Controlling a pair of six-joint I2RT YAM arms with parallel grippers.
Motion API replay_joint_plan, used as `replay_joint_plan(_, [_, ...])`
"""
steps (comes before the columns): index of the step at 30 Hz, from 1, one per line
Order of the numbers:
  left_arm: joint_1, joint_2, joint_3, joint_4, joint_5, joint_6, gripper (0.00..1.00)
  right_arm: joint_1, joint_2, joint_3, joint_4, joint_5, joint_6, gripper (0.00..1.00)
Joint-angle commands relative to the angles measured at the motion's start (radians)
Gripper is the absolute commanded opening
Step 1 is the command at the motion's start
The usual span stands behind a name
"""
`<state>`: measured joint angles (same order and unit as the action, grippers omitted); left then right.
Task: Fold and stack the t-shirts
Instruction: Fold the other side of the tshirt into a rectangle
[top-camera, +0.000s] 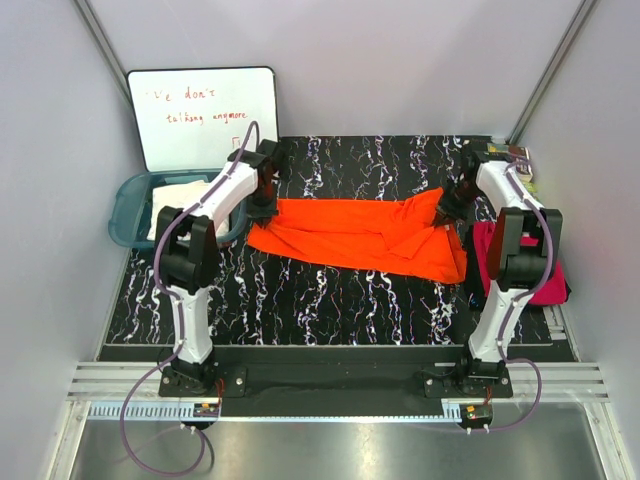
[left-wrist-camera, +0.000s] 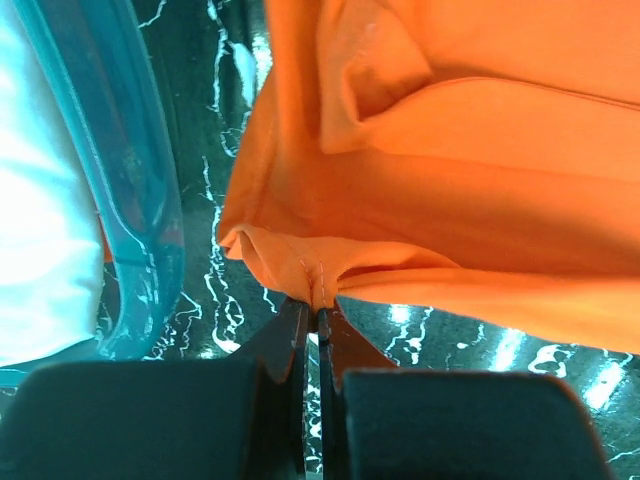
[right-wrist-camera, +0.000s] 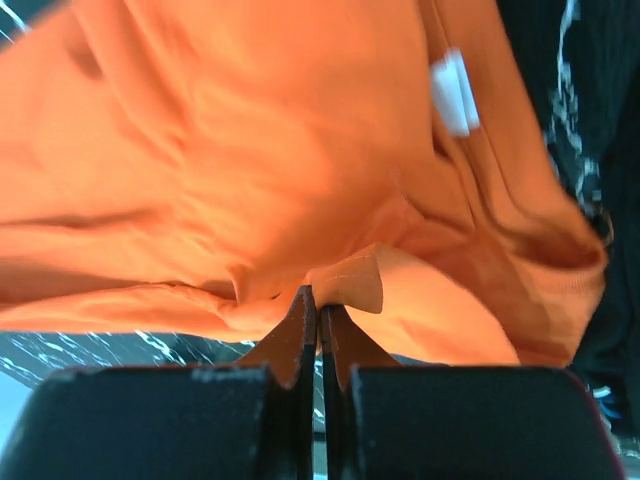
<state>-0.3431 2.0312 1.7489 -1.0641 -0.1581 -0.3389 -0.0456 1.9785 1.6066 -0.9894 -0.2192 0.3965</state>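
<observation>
Above the black marbled table (top-camera: 330, 300), both arms' jaws pinch the orange t-shirt (top-camera: 360, 235) at opposite ends.

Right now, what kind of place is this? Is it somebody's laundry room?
Probably not: it looks like a robot testing booth. Plain grey walls close in a black marbled table, two robot arms are bolted at its near edge, and a whiteboard with handwriting leans at the back.

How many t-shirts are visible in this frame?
3. The orange t-shirt is stretched across the middle, the magenta-pink t-shirt lies at far right, the cream-white t-shirt sits in the teal tub at left. Others may be hidden.
</observation>
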Motion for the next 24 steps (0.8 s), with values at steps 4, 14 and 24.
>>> replay_joint_plan(4, [0.039, 0.011, 0.043, -0.005, -0.018, 0.018, 0.0, 0.004, 0.049, 0.159, 0.006, 0.012, -0.005, 0.0])
replay_joint_plan(14, [0.046, 0.078, 0.031, -0.007, -0.008, 0.024, 0.0, 0.004, 0.151, 0.257, 0.006, 0.021, 0.005, 0.0])
replay_joint_plan(24, [0.05, 0.115, 0.07, -0.037, -0.06, 0.0, 0.99, 0.004, 0.223, 0.365, 0.008, 0.012, 0.027, 0.0])
